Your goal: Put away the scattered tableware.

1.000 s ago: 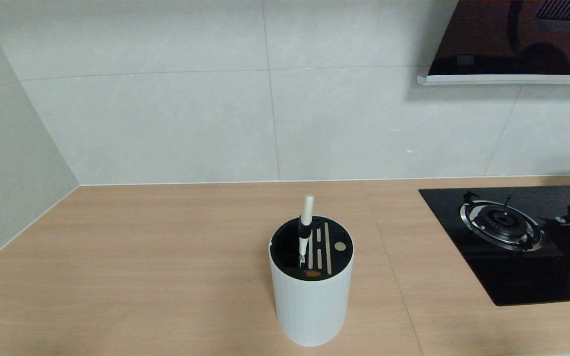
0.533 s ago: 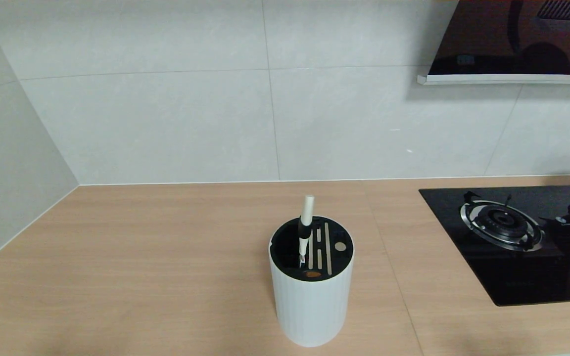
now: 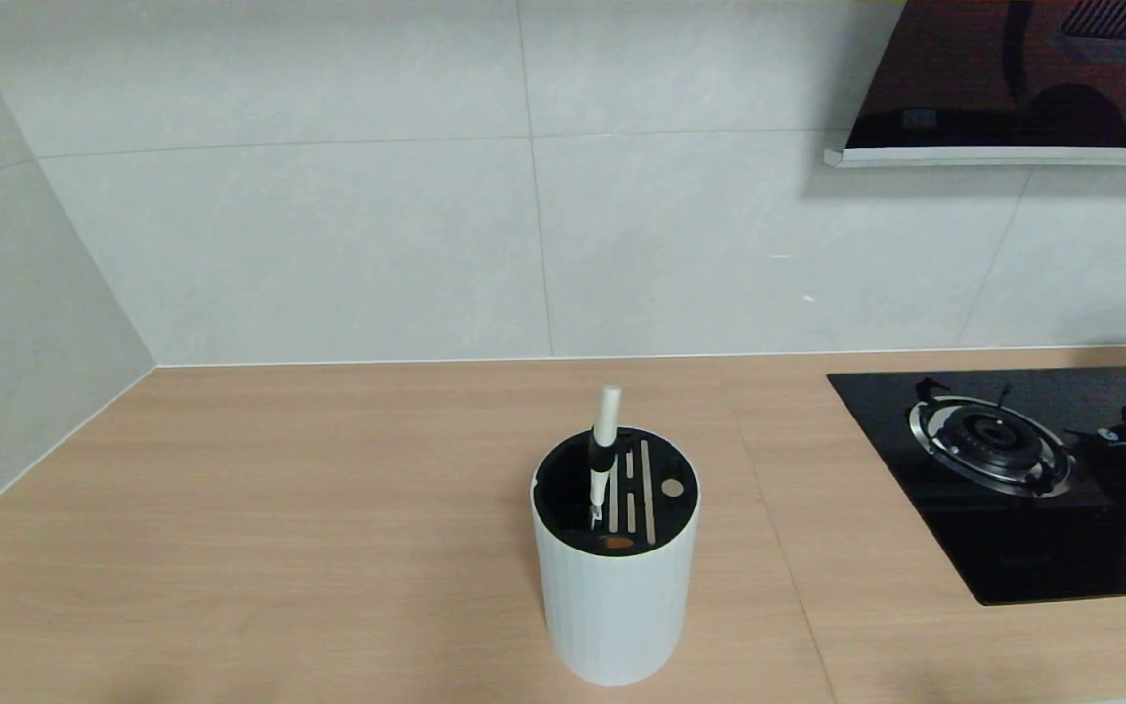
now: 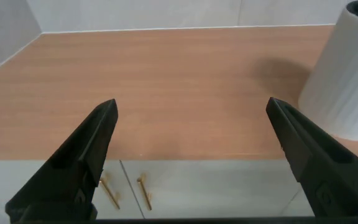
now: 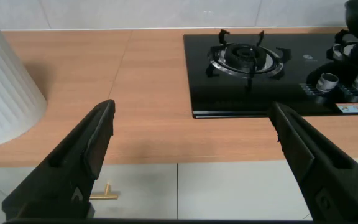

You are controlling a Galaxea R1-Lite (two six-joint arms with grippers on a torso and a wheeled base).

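Jaws wide apart on left end effector [image 4: 191, 103], gripping nothing; same on right end effector [image 5: 191, 106]. White holder [image 3: 615, 596] at table's [image 3: 328, 469] six o'clock carries one white-handled utensil [image 3: 606, 420].

Matt ribbed white plastic holder [image 3: 615, 606], matt wood-grain countertop [image 3: 328, 508], glossy black glass hob [image 3: 1022, 489]

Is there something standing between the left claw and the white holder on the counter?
Nothing visible does. The left claw is open at the near edge, and bare wooden counter lies between it and the white holder.
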